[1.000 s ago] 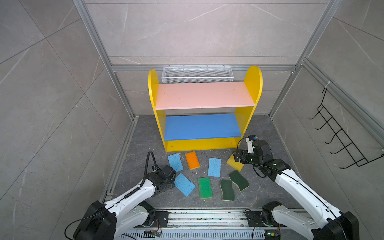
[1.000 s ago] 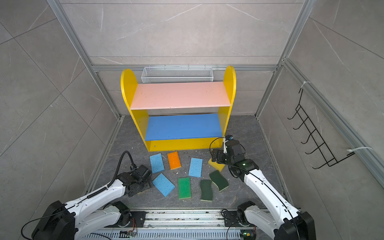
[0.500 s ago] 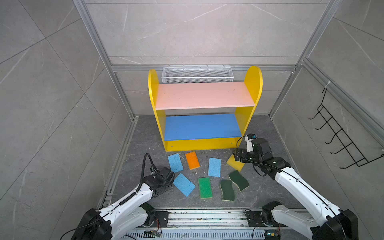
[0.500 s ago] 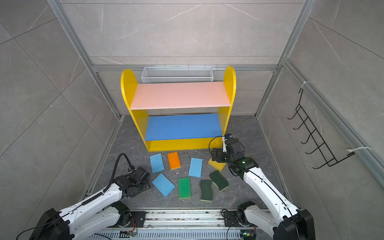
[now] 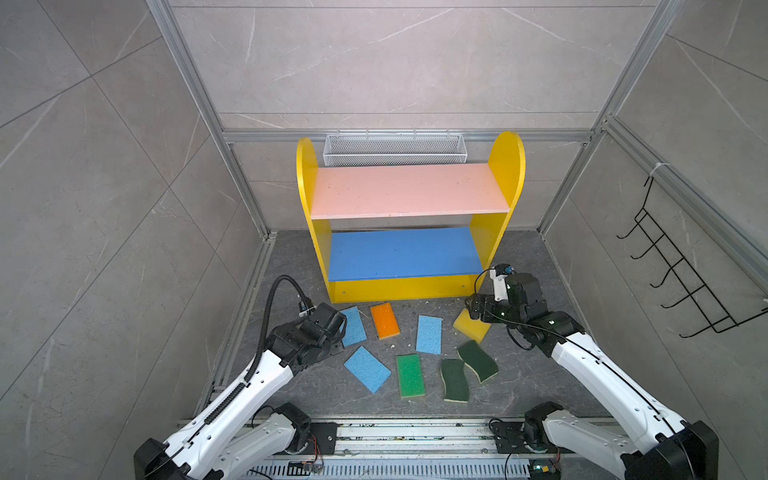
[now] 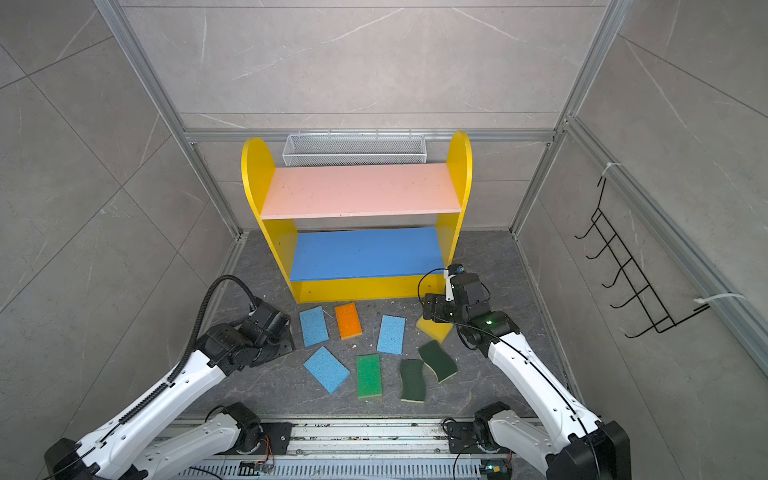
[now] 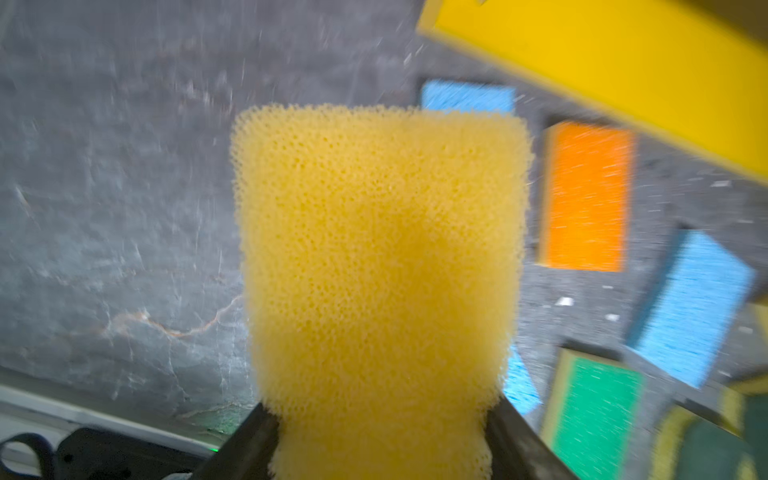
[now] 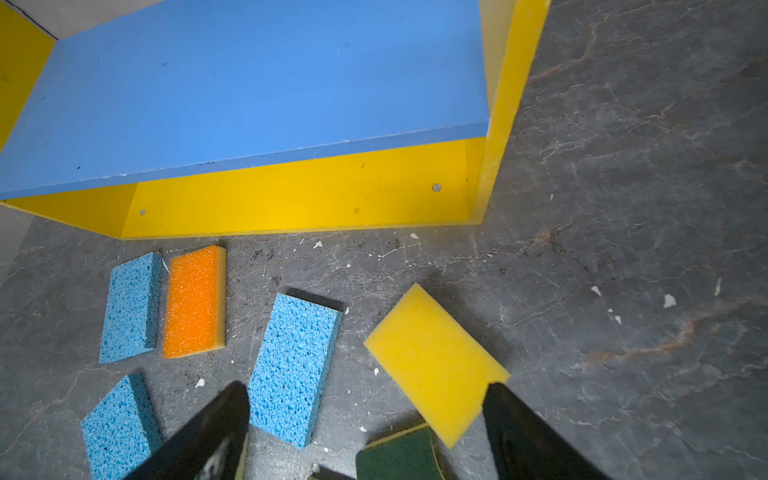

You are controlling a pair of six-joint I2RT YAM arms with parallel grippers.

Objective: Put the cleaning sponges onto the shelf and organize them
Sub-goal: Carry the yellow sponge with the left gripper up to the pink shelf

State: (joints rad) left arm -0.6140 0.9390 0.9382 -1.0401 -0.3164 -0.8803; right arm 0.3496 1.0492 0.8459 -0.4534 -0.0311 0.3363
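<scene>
Left wrist: left gripper clamps porous yellow sponge; right gripper spread; dark marbled floor, grey tiled walls.

yellow sponge out of sight under the left arm in both top views, wrist-view orange sponge blurry

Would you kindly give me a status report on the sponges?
Left hand shut on thick yellow porous sponge. Right hand open over smooth yellow foam sponge on floor. Yellow three-tier shelf bare, nothing blocking it.
</scene>
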